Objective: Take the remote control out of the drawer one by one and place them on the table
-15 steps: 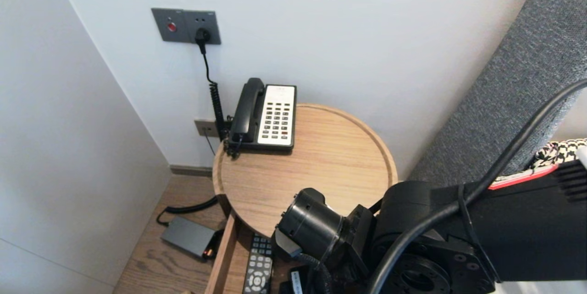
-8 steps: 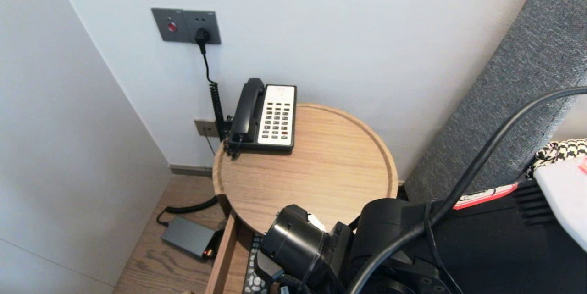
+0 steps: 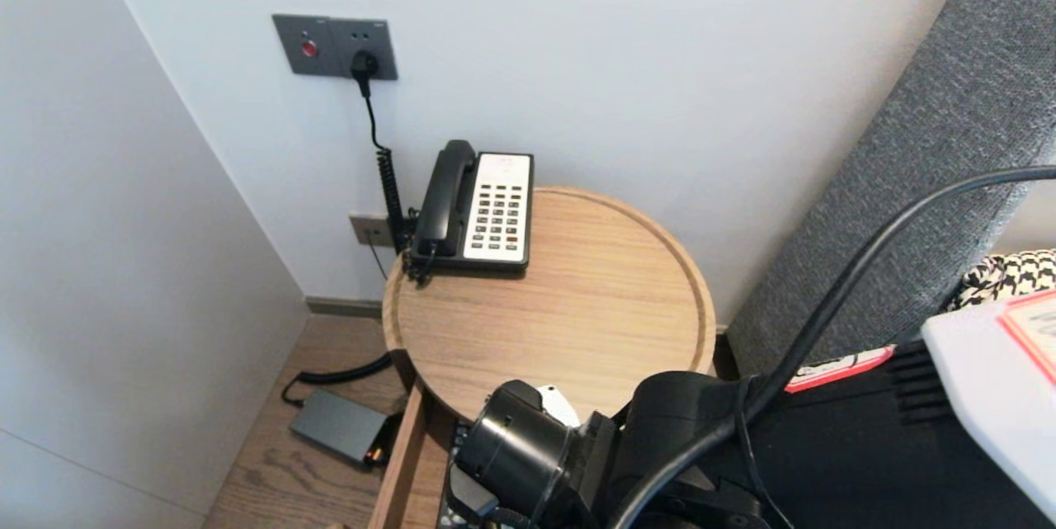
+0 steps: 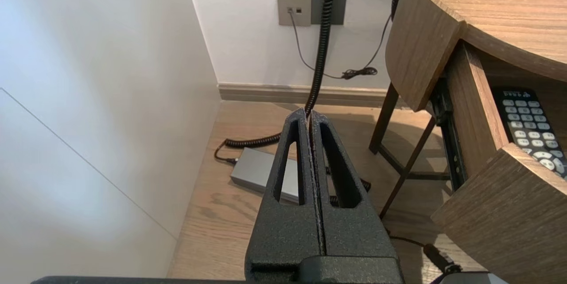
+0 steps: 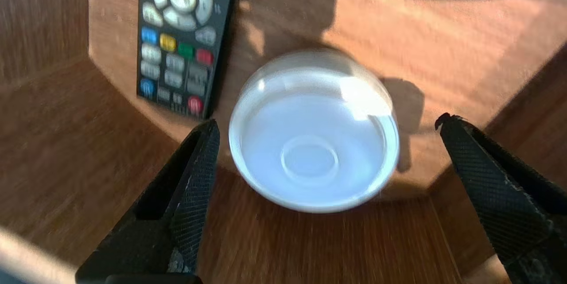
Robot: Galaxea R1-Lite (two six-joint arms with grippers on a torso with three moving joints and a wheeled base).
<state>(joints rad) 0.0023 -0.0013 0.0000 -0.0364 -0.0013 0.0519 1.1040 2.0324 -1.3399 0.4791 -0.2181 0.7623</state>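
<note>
Down at your left, the left arm is parked low beside the round table point(image 3: 577, 306), its left gripper point(image 4: 310, 113) aimed over the wooden floor. Its two fingers are pressed flat together with nothing between them. Past their tips a grey power adapter point(image 4: 261, 175) lies on the floor, well apart from them.

Moving right, you see the open drawer point(image 4: 509, 226) under the table top, with a black remote control point(image 5: 179, 36) lying flat on its bottom. Just beside the remote sits a round white dish point(image 5: 312, 131), also inside the drawer; whether the two touch, you cannot tell. On the table top above, a telephone point(image 3: 478, 207) stands at the back edge near the wall.

Further right, your right arm point(image 3: 660, 446) reaches in low from the lower right of the head view, its wrist bent down over the drawer mouth. The right gripper point(image 5: 326, 121) points down into the drawer and stands spread as wide as it goes, one finger point(image 5: 195, 164) on the remote's side of the dish, the other on the far side. The dish lies between them, and neither finger touches it; the claw holds nothing.

Against a second ago, the right wrist has sunk and slid left in the head view and now covers the remote that showed there then. A white panel on the arm has come into the right edge. Telephone, table and adapter lie as they did.
</note>
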